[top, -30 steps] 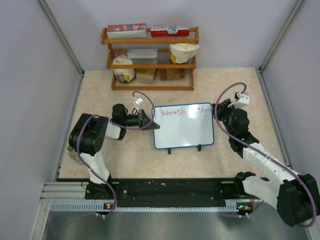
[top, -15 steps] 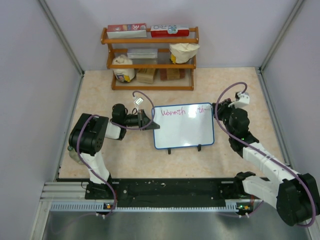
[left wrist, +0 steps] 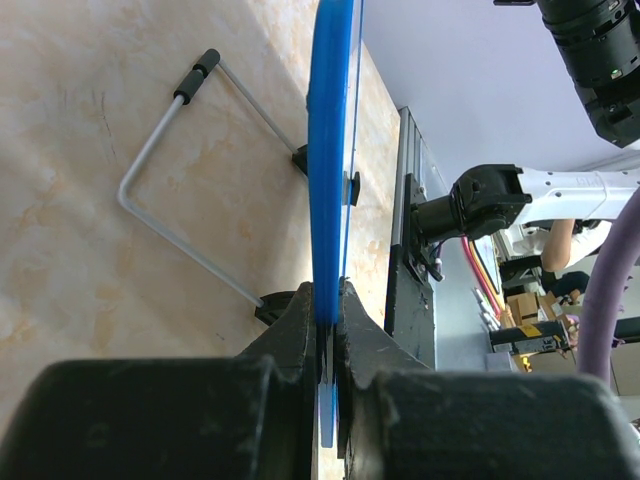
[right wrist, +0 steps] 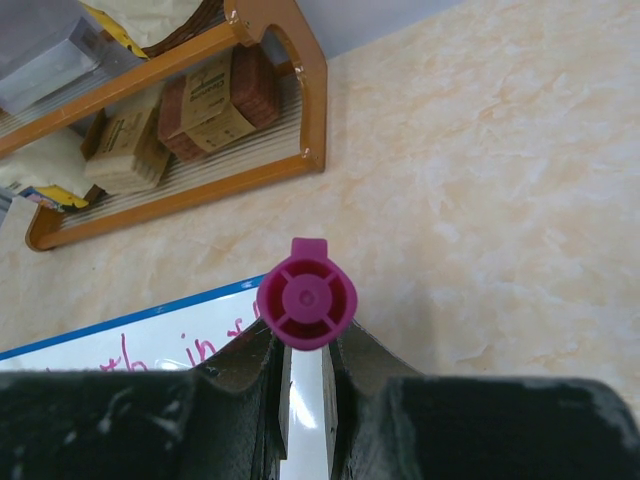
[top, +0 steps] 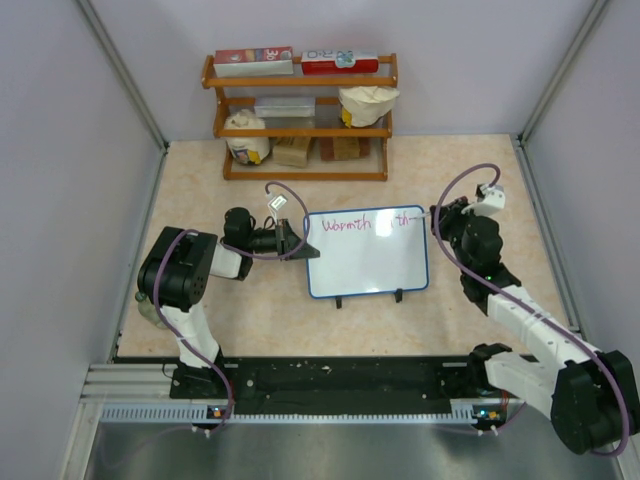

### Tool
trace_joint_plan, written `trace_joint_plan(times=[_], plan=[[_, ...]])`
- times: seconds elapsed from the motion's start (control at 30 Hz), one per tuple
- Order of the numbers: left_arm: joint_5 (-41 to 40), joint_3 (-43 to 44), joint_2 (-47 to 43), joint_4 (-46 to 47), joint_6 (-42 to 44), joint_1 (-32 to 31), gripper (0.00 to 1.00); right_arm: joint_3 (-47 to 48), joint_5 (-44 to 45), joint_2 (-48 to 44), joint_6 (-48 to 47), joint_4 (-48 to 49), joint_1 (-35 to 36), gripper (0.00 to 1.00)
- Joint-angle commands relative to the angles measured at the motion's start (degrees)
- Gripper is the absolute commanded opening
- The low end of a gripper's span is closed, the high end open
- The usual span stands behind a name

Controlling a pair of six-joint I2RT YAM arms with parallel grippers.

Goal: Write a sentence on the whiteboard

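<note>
The whiteboard (top: 367, 255), white with a thin blue frame, stands on two black feet in the middle of the table. Pink writing runs along its top. My left gripper (top: 300, 246) is shut on its left edge. In the left wrist view the blue frame (left wrist: 330, 150) runs edge-on between the fingers of that gripper (left wrist: 327, 300). My right gripper (top: 441, 220) is at the board's top right corner, shut on a magenta marker (right wrist: 307, 297). The marker's end cap faces the right wrist camera and its tip is hidden. The board (right wrist: 120, 345) with its pink letters lies just below and to the left.
A wooden shelf (top: 300, 110) with boxes and bags stands at the back, also in the right wrist view (right wrist: 200, 130). The board's wire stand (left wrist: 165, 150) rests on the table behind it. Walls close both sides. A black rail (top: 330, 378) runs along the front.
My right gripper with the marker has shifted slightly to the right at the board's top right corner. The left gripper and the board have not moved.
</note>
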Motion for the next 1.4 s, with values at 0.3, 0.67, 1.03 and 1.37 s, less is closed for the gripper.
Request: trace_joint_plan(times=[0.3, 0.67, 1.03, 1.37], plan=[[-0.9, 1.0, -0.4, -1.0, -0.1, 0.1, 0.00, 3.4, 0.0, 0.8, -0.7, 0.3, -1.3, 0.00], [-0.8, 1.0, -0.3, -1.0, 0.0, 0.0, 0.00, 4.3, -3.1, 2.5, 0.2, 1.4, -1.3, 0.00], [-0.9, 1.1, -0.3, -1.1, 0.1, 0.1, 0.00, 1.1, -5.1, 1.2, 1.3, 0.1, -1.3, 0.00], [-0.9, 1.0, -0.4, -1.2, 0.1, 0.0, 0.00, -2.4, -4.3, -1.2, 1.8, -1.0, -1.3, 0.00]])
